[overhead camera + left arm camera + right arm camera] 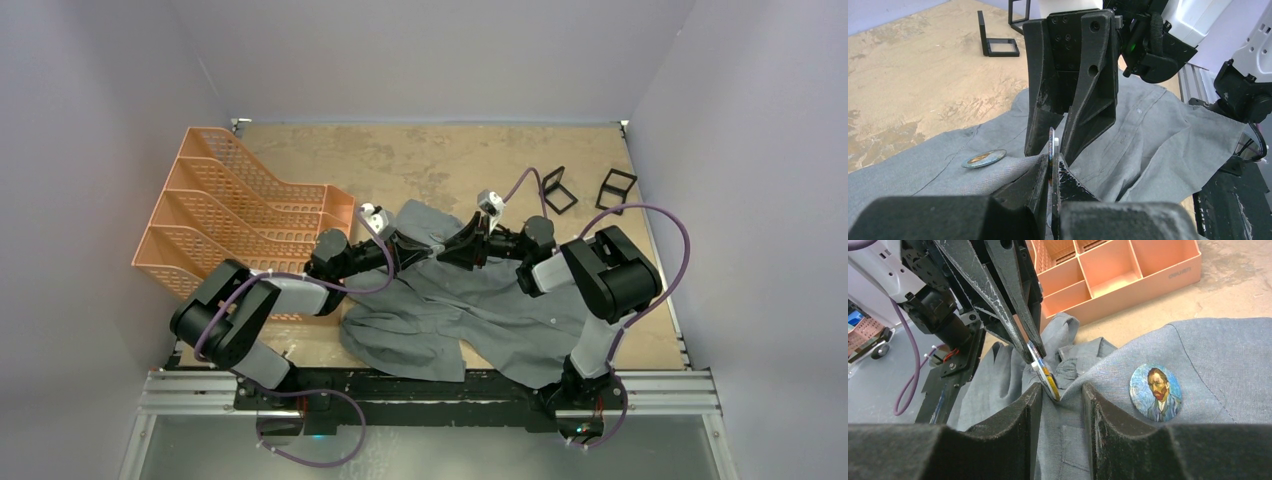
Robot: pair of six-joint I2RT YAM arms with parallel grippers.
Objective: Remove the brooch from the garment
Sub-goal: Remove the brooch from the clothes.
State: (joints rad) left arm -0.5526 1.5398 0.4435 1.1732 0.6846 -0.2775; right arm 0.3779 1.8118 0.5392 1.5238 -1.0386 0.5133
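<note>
On the grey shirt, left gripper clamped on a brooch held edge-on, right gripper part open around bunched fabric beneath it — a second, portrait brooch lying flat nearby.

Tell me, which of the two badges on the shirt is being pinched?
The edge-on badge, clamped by the left gripper above a fold of shirt. The portrait badge lies flat, untouched.

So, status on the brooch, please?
Left gripper shut on brooch edge. Right gripper part open around garment beneath. Portrait brooch lies flat alongside, untouched.
</note>
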